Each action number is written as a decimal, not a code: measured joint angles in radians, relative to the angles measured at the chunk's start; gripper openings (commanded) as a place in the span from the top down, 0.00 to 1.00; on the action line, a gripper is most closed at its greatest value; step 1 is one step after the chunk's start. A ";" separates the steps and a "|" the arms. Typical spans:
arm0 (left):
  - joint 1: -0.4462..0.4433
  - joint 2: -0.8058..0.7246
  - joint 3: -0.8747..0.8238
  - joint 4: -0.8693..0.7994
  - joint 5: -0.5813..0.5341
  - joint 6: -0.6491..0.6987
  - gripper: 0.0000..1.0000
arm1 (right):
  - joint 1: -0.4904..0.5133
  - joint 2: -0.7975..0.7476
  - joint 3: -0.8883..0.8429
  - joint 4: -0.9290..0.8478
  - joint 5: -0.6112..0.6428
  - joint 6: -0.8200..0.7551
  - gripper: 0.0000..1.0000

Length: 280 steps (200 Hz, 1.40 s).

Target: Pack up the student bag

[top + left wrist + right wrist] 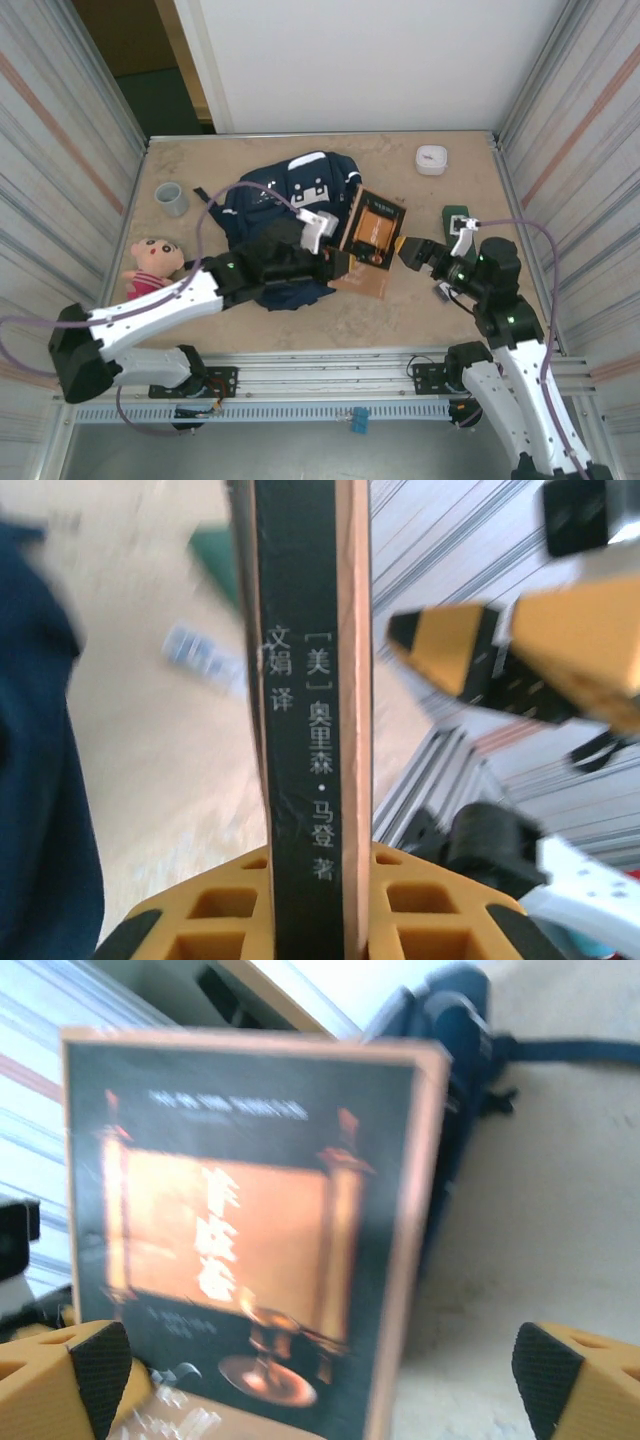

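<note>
The student bag [285,200], navy with white-grey patches, lies at the table's middle back. At its right edge a dark book [372,235] with an orange cover picture stands up off the table. My left gripper [338,262] is shut on the book's lower edge; in the left wrist view the spine [310,730] runs up from between the orange jaws of the left gripper [312,885]. My right gripper [415,252] is open just right of the book. In the right wrist view the book's cover [240,1240] faces the wide-spread right gripper [320,1385], with the bag [450,1040] behind.
A grey cup [171,198] and a doll [152,262] sit at the left. A white round case [431,159] lies at the back right and a green object [458,218] by the right arm. Striped curtains close both sides.
</note>
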<state>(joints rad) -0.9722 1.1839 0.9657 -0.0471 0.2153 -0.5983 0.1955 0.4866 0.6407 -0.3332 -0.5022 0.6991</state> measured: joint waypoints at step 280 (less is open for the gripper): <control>0.193 -0.060 -0.028 0.327 0.438 -0.023 0.93 | 0.210 0.018 0.025 0.386 -0.310 0.082 0.43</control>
<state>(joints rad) -0.7795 1.1240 0.9379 0.2798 0.6537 -0.6212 0.4053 0.5049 0.6659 0.0528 -0.8120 0.7807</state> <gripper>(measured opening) 0.160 0.581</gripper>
